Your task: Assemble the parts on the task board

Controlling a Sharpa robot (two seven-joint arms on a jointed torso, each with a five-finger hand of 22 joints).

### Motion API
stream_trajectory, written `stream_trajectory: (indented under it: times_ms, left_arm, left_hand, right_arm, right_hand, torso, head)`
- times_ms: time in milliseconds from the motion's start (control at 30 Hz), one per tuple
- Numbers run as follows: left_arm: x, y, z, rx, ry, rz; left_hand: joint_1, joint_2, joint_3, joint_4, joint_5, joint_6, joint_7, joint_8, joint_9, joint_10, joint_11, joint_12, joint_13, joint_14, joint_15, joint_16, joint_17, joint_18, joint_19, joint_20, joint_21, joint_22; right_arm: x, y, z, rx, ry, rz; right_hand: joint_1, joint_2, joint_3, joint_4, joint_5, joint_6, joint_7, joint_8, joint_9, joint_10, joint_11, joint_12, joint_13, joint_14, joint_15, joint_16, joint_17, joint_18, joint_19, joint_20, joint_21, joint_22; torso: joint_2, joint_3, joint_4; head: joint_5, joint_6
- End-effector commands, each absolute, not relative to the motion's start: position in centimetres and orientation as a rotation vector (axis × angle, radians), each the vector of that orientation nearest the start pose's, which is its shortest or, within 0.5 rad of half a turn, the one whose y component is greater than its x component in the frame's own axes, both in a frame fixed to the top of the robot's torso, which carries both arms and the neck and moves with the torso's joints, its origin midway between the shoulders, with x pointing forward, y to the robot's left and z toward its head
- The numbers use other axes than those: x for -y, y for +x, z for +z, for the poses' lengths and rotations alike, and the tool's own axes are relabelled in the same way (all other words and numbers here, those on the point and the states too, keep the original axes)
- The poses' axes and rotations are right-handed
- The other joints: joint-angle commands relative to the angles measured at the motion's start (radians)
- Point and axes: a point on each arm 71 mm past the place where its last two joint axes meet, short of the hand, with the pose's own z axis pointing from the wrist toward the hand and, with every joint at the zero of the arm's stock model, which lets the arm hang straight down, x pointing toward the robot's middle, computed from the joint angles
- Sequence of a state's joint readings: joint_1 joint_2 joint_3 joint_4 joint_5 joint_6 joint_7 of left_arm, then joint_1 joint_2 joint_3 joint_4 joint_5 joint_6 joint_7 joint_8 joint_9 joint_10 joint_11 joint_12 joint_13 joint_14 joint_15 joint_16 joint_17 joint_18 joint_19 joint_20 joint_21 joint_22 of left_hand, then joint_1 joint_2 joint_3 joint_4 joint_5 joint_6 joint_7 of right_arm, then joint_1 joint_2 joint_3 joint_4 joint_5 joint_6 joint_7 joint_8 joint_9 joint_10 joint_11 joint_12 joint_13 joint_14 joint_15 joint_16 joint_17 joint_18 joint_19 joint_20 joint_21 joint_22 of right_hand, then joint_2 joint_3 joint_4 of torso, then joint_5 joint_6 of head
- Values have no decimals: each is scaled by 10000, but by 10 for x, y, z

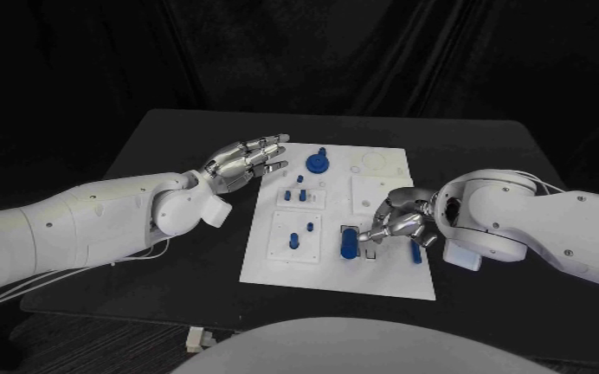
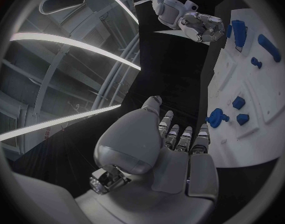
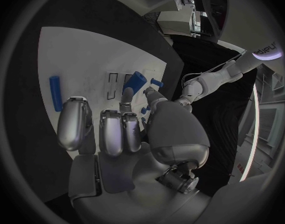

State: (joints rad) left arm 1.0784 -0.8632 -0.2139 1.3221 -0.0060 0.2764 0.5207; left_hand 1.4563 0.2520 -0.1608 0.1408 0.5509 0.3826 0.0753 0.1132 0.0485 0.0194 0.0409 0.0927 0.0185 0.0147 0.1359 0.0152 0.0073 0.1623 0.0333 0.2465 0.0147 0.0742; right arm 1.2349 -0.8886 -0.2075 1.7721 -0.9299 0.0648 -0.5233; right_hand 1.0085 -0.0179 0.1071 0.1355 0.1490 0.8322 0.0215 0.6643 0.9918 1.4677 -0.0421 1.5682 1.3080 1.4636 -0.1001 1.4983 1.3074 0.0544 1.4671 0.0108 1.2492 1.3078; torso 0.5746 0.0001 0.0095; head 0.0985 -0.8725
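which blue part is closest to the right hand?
The long blue block at the task board's near edge, just off the right hand's fingertips. The slim blue bar lies beside that hand; the round blue piece sits at the far end.

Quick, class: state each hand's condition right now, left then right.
Left hand: open, holding nothing, beside the task board.
Right hand: over the board by an upright blue part; whether it grips anything cannot be told.
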Motion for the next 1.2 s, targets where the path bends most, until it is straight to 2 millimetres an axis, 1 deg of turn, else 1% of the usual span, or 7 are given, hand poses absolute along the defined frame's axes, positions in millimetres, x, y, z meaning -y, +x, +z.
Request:
stream_trajectory:
  times_ms: [33,167,267,367,800,933,1200]
  left_arm:
    - [-257,448,-293,-16960,-11627,-18731]
    - [-257,448,-293,-16969,-11638,-18714]
    - [-257,448,-293,-16982,-11640,-18719]
    - [-257,448,-293,-16989,-11638,-18731]
    - [-257,448,-293,-17018,-11646,-18737]
    - [-257,448,-293,-17033,-11650,-18735]
    - [-257,448,-294,-17086,-11662,-18736]
  left_hand:
    - [-5,70,74,-9,23,42,43,38,13,-12,62,54,14,0,38,71,18,169,12,27,37,12]
    - [-5,70,74,-9,23,42,43,38,13,-12,62,54,14,0,38,71,18,169,12,27,37,12]
    - [-5,70,74,-9,23,42,43,38,13,-12,62,54,14,0,38,71,18,169,12,27,37,12]
    - [-5,70,74,-9,23,42,43,38,13,-12,62,54,14,0,38,71,18,169,12,27,37,12]
    - [-5,70,74,-9,23,42,43,38,13,-12,62,54,14,0,38,71,18,169,12,27,37,12]
    - [-5,70,74,-9,23,42,43,38,13,-12,62,54,14,0,38,71,18,169,12,27,37,12]
    - [-14,72,91,-9,25,52,66,58,14,-4,88,73,16,6,57,79,20,168,19,41,40,15]
  right_arm:
    - [171,396,-250,-24455,516,5901]
    - [171,393,-256,-24414,96,5695]
    - [170,393,-260,-24432,-119,5477]
    - [169,393,-264,-24459,-194,5361]
    - [158,392,-273,-24393,-263,5574]
    - [156,391,-273,-24383,-300,5648]
    - [156,390,-273,-24448,-397,5712]
  right_hand:
    - [86,9,-97,13,-60,-98,-12,153,179,1031,-83,26,2628,797,-81,42,1178,160,7,-63,7,1693]
    - [210,51,-224,30,-130,-112,-66,456,512,1031,-126,26,2628,800,-113,47,1189,157,15,-92,25,1700]
    - [417,94,-337,-20,-138,-123,-133,818,928,1031,-183,26,2628,801,-157,49,1193,155,24,-135,36,1704]
    - [477,116,-387,-30,-114,-139,-153,963,1108,1031,-206,26,2628,799,-179,43,1183,156,22,-149,24,1701]
    - [418,166,-545,75,-215,-181,-192,1175,1412,1031,-242,26,2628,792,-210,23,1143,158,20,-180,7,1697]
    - [342,212,-666,191,-450,-206,-211,1243,1554,1031,-260,26,2628,792,-226,22,1142,158,20,-196,1,1696]
    - [442,207,-693,152,-524,-207,-228,1270,1619,1031,-272,26,2628,788,-235,12,1123,161,15,-204,-16,1692]
  torso:
    - [0,2,-2]
    - [-1,-1,0]
    - [6,-1,5]
    - [10,0,-1]
    - [11,-3,6]
    - [8,-3,3]
    - [5,0,6]
  head:
    - [19,-1]
    - [36,-1]
    - [5,-1]
    - [21,-1]
    - [35,-1]
    - [37,-1]
    - [47,-1]
